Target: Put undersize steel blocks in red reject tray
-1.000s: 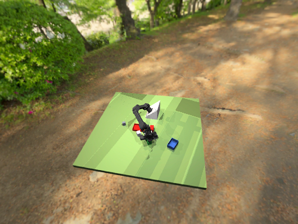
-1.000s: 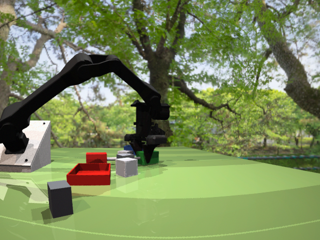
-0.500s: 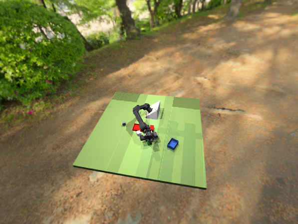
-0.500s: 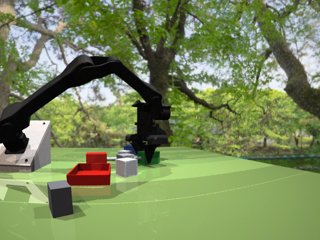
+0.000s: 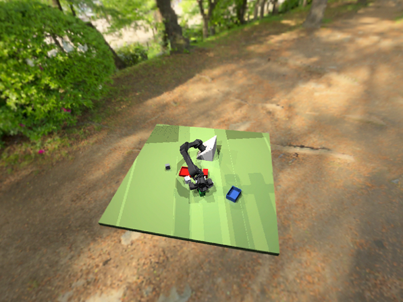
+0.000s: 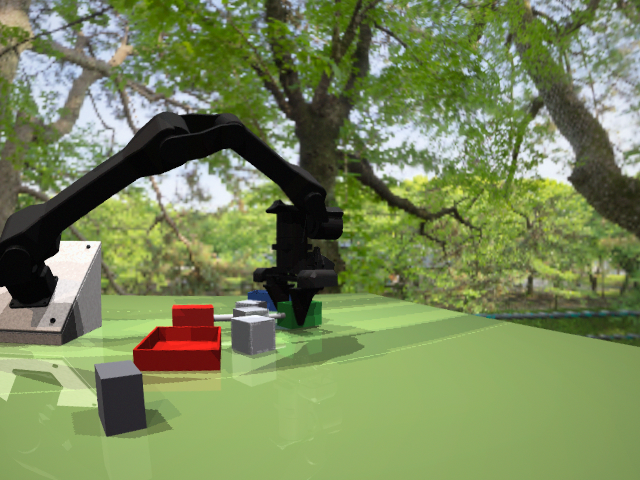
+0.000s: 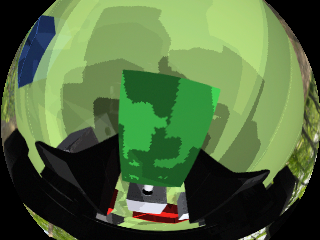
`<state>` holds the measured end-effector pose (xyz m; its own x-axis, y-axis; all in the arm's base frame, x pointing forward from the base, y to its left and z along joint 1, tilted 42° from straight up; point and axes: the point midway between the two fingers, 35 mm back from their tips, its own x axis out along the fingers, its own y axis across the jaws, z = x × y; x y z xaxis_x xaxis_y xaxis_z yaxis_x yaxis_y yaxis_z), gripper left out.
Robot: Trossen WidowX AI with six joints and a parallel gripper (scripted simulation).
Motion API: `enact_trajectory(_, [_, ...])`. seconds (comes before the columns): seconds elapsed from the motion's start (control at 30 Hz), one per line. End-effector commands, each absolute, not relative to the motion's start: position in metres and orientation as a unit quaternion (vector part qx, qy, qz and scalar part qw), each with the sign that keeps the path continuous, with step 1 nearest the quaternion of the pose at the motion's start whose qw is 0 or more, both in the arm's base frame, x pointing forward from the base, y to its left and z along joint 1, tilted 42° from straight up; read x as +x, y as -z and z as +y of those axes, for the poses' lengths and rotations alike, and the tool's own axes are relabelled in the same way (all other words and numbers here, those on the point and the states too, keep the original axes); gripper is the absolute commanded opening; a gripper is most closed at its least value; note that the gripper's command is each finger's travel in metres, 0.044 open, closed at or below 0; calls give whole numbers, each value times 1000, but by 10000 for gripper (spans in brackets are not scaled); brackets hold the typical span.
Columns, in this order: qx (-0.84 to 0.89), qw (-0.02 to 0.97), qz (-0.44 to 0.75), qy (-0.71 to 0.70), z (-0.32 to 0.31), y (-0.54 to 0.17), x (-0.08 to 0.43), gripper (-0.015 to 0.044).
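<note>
My gripper [image 5: 202,188] [image 6: 292,315] [image 7: 156,138] is shut on the green GO gauge [image 5: 202,194] [image 6: 312,313] [image 7: 150,115], holding its handle low over the mat. Its pin [image 6: 279,315] points at a steel block [image 7: 146,202] close in front; how far it is in the hole is unclear. A pale steel block [image 5: 187,179] [image 6: 253,335] stands beside the red reject tray [image 5: 183,176] [image 6: 178,359]. More blocks stand behind it, one pale top [image 6: 250,302] showing. A darker block [image 5: 167,167] [image 6: 119,400] stands apart. Another block [image 7: 80,140] lies left of the fingers in the wrist view.
A red block-shaped handle [image 5: 205,171] [image 6: 192,316] with a grey rod [image 6: 222,317] lies beside the red tray. A blue tray [image 5: 230,198] [image 6: 261,297] [image 7: 36,52] stands off to one side. The arm's wedge-shaped base [image 5: 206,154] [image 6: 85,310] stands at the mat's back.
</note>
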<state>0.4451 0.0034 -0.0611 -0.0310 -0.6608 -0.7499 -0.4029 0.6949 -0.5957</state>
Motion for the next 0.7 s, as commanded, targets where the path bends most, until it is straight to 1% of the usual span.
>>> enact_trajectory(0.0, [-375, 589, 707, 111, 6, 60, 447, 0])
enact_trajectory(0.67, [-375, 589, 707, 111, 8, 61, 453, 0])
